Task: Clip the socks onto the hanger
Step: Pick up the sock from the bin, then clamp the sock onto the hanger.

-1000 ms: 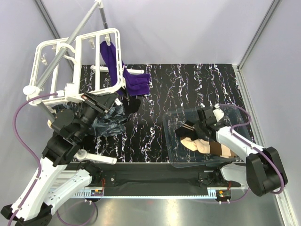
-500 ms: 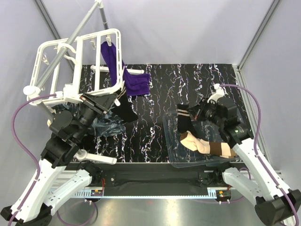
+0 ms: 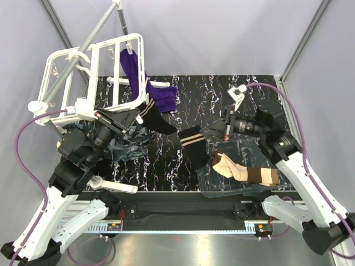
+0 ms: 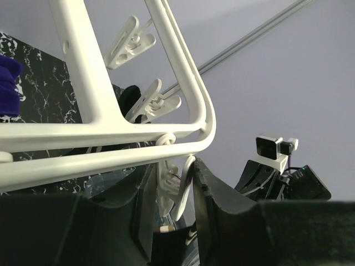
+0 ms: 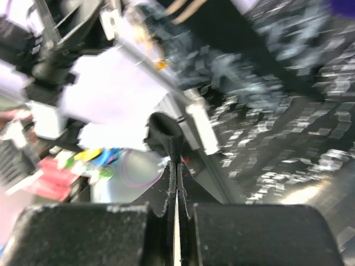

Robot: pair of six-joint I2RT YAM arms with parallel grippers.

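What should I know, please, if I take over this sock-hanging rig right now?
Left gripper: shut on a white clip at the near corner of the hanger.
Right gripper: shut on a black sock with a striped cuff, held above the table between the clear bin and the hanger.
A second black sock hangs at that hanger corner, and the purple socks hang below the frame; whether they are clipped is unclear.
The beige socks lie in the bin.
Left to do: clip the carried sock, then the beige ones.
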